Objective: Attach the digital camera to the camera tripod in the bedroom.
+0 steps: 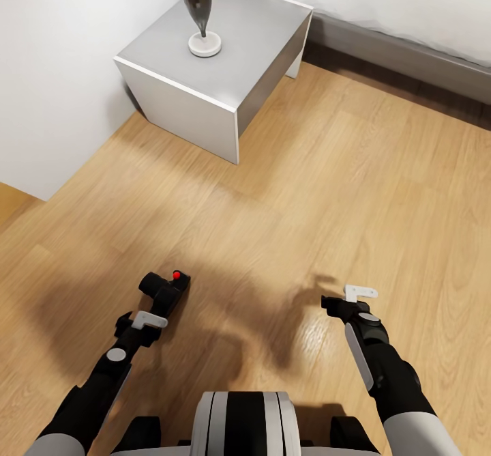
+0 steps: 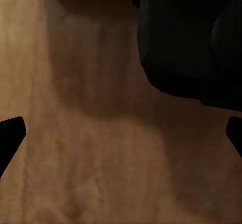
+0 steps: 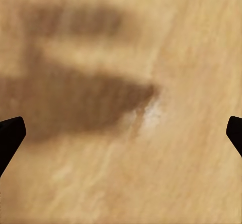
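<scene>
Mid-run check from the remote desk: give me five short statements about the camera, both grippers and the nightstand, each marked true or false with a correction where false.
1. The digital camera sits at the tip of the left gripper. True.
2. The left gripper's fingertips stand wide apart in its wrist view. True; the camera shows as a dark bulk off to one side, so whether it is held cannot be told.
3. The right gripper holds a tripod. False; it is open over bare wood floor.
4. The nightstand is bare. False; a grey vase on a white base stands on it.
5. The nightstand stands beside the bed. True.
</scene>
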